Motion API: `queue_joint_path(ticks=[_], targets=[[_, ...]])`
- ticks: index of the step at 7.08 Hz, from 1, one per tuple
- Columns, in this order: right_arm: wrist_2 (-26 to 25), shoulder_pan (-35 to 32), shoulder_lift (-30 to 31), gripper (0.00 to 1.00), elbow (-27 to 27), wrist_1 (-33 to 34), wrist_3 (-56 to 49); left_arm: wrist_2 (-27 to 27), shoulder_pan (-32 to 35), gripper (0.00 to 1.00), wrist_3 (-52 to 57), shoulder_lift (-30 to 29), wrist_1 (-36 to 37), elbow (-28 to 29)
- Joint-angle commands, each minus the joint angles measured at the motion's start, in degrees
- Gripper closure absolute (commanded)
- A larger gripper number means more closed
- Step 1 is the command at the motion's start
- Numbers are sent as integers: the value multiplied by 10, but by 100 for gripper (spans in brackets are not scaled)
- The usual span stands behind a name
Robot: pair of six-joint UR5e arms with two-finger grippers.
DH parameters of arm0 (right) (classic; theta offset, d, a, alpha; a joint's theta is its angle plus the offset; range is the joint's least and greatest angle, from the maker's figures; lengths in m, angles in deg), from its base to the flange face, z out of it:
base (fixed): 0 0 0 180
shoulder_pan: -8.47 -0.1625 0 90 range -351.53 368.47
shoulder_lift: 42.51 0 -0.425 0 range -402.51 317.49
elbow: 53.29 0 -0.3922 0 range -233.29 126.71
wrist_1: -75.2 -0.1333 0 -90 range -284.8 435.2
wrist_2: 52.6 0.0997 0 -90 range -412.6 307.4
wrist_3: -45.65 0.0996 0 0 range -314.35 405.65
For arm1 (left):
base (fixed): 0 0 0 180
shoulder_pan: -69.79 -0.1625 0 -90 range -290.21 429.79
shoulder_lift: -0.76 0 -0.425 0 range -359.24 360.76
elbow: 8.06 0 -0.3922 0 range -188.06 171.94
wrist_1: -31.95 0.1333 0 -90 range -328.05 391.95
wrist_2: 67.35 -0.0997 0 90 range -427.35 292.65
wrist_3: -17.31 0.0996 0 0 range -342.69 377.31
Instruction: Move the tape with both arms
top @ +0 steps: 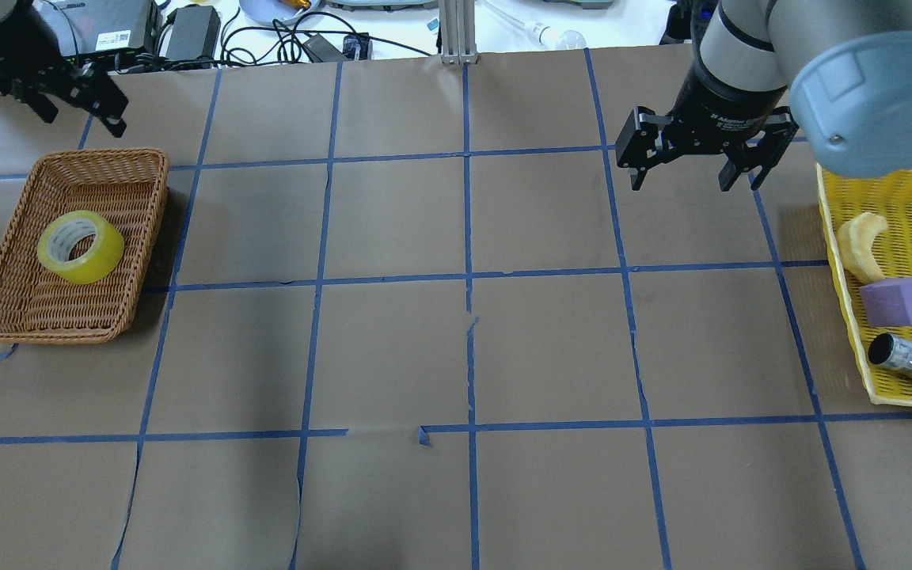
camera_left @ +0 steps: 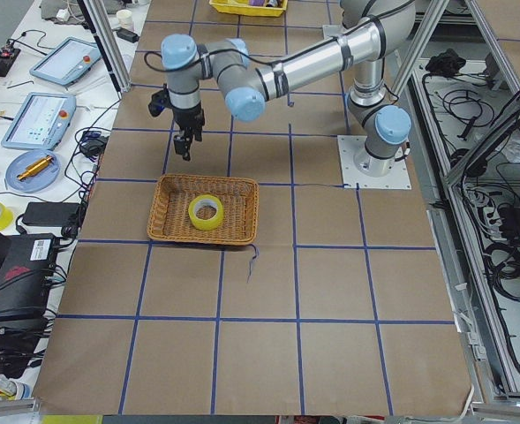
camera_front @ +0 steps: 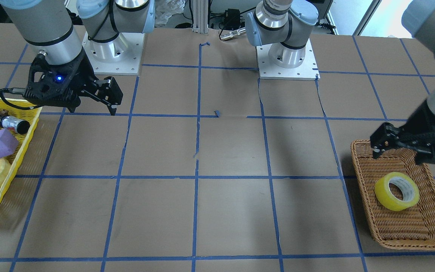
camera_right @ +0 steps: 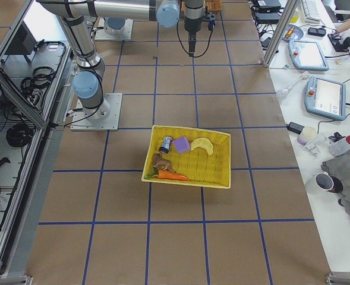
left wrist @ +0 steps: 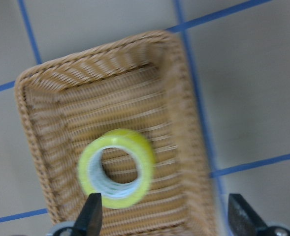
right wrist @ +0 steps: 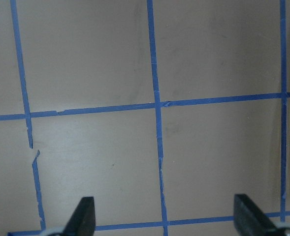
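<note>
The yellow tape [top: 80, 246] lies in the brown woven basket [top: 100, 154], near its middle, with its hole facing up. You can see the white ring inside the hole. The basket sits on the brown table [top: 393, 348], which has blue lines all over it like big squares. The left gripper [top: 84, 123] hangs in the air by one short end of the basket. Its two black fingers [left wrist: 91, 211] are spread wide apart and hold nothing. It does not touch the tape or the basket. From its own camera, the tape shows below, closer to one finger than the other. The right gripper [top: 693, 178] is well apart from the tape, on the other side of the table. It hangs over bare table, and its fingers are spread wide too, with nothing between them. Just beside it sits a yellow basket [top: 899, 178]. In that basket lie a pale banana [top: 860, 237], a purple cube [top: 898, 301] and a small shiny can [top: 907, 358], all close together.
</note>
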Motion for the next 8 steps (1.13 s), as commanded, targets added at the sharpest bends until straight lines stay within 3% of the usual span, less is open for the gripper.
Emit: queue_joint_path(ticks=[1, 3, 4, 5, 6, 7, 8], targets=[[-4, 1, 1, 0, 0, -2, 3, -2, 144, 0, -288, 65, -59, -13], [-5, 1, 2, 0, 3, 0, -2, 5, 212, 0, -329, 105, -68, -50], [-14, 3, 1, 0, 1, -3, -3, 9, 212, 0, -317, 130, -68, -93], [-35, 3, 3, 0, 1, -3, -4, 10, 208, 0, -280, 154, -59, -136], [-34, 1, 3, 0, -1, -3, -3, 20, 176, 0, -231, 164, -54, -144], [-31, 1, 3, 0, -2, -3, -4, 87, 121, 0, -221, 161, -53, -138], [-31, 1, 2, 0, -2, -2, -3, 58, 117, 0, -223, 163, -54, -129]])
